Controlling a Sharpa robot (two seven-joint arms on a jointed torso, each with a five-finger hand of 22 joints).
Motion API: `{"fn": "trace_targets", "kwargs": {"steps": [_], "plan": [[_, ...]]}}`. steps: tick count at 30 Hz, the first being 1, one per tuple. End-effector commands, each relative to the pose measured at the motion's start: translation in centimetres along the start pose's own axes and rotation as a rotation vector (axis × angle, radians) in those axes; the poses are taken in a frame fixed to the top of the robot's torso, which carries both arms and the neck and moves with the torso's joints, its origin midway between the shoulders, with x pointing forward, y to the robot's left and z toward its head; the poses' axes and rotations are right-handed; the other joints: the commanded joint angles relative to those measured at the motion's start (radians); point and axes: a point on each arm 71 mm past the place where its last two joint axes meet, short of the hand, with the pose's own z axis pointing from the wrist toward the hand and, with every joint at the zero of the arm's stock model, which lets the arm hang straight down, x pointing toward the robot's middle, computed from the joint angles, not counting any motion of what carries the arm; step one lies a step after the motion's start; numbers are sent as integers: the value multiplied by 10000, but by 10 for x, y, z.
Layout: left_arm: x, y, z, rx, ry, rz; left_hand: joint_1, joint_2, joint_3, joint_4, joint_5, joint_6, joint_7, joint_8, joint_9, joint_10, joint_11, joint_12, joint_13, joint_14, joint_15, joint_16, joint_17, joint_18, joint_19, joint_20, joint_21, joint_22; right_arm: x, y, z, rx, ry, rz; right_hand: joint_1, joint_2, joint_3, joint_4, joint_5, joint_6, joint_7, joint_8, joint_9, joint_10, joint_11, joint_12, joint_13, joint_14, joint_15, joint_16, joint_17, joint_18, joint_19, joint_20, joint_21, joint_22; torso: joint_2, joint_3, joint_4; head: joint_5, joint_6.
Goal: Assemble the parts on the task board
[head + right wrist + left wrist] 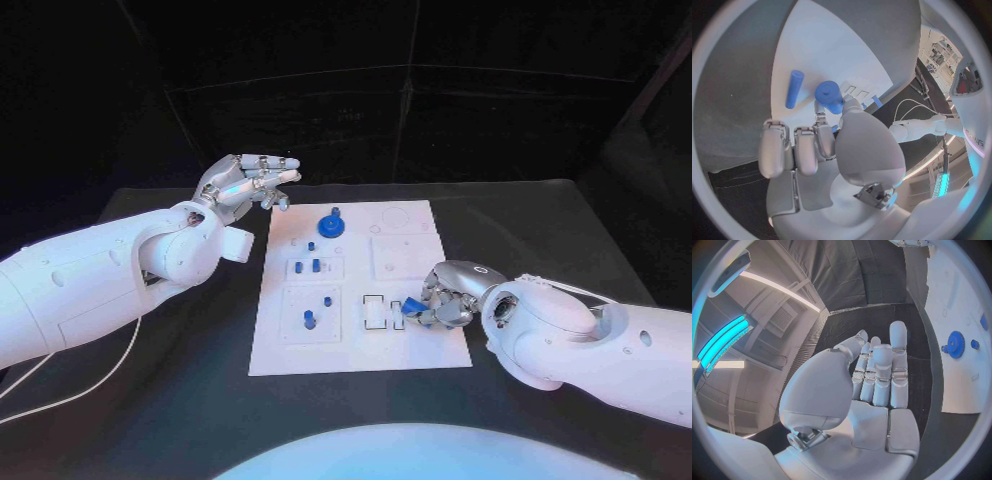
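The white task board [361, 340] lies in the middle of the black table. A blue gear [332, 226] stands near its far edge, and small blue pegs [306, 266] sit in slots down its left half. My right hand [453, 294] is raised over the board's right half, pinching a blue part [414, 305] between thumb and finger. In the right wrist view that blue part [829, 95] hangs over the board [836, 45], beside a blue cylinder [794, 88] lying flat. My left hand [248, 183] is raised beyond the board's far left corner, fingers [879, 365] straight, holding nothing.
Printed outlines and rectangular slots [378, 310] mark the board near the held part. A white cable [101, 375] runs along the table under my left arm. In the left wrist view the gear [956, 344] and a small blue piece [974, 344] sit on the board [954, 300].
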Motion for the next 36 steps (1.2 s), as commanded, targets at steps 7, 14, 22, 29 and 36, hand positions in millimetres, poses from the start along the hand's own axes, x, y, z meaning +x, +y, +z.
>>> {"fn": "trace_targets", "kwargs": {"steps": [7, 14, 22, 29, 36], "plan": [[2, 0, 0, 27, 139, -100, 0, 43, -42, -10, 32, -8, 33, 52, -11, -82, -9, 69, 16, -47, -2, -56, -20, 138, -36, -10, -48, -20, -11, 16, -9, -556, -1276, 1266, 133, 269, -113, 135, 76, 394, -185, 82, 313, 199, -120, 135, 287, 713, -156, 76, 711, -203, 138, -85, 78, 306, 6, -15, 18, 16, 39], [2, 0, 0, 23, 144, -102, 0, 43, -42, -10, 32, -8, 33, 52, -11, -82, -9, 69, 16, -47, -2, -56, -20, 138, -36, -10, -48, -20, -5, 22, -3, -518, -754, 1331, -74, 271, -299, 264, -86, 533, -235, 81, 422, 195, -163, 25, 226, 700, -192, 57, 674, -203, 134, -126, 77, 306, 14, -19, -4, 49, 24], [3, 0, 0, 22, 178, -117, 0, 43, -42, -10, 32, -8, 33, 52, -11, -82, -9, 69, 16, -47, -2, -56, -20, 138, -36, -10, -48, -20, 4, 34, 8, -486, -128, 1121, -436, 492, -500, 289, -297, 759, -327, 84, 576, 208, -243, -198, 56, 714, -251, 93, 763, -230, 189, -180, 143, 442, 16, -15, 13, 54, 7], [3, 0, 0, 13, 187, -121, 0, 43, -42, -10, 32, -8, 33, 52, -11, -82, -9, 69, 16, -47, -2, -56, -20, 138, -36, -10, -48, -20, 8, 38, 16, -387, 224, 904, -608, 637, -617, 286, -469, 881, -378, 54, 672, 328, -291, -123, 180, 762, -296, 211, 1023, -276, 285, -224, 259, 666, 13, -11, 10, 73, 8], [3, 0, 0, 9, 190, -122, 0, 43, -42, -10, 32, -8, 33, 52, -11, -82, -9, 69, 16, -47, -2, -56, -20, 138, -36, -10, -48, -20, 9, 40, 21, -328, 121, 954, -703, 657, -698, 283, -532, 914, -388, 26, 711, 343, -301, -158, 167, 766, -306, 223, 1049, -279, 290, -237, 268, 682, 9, -6, 0, 82, -26]]}}
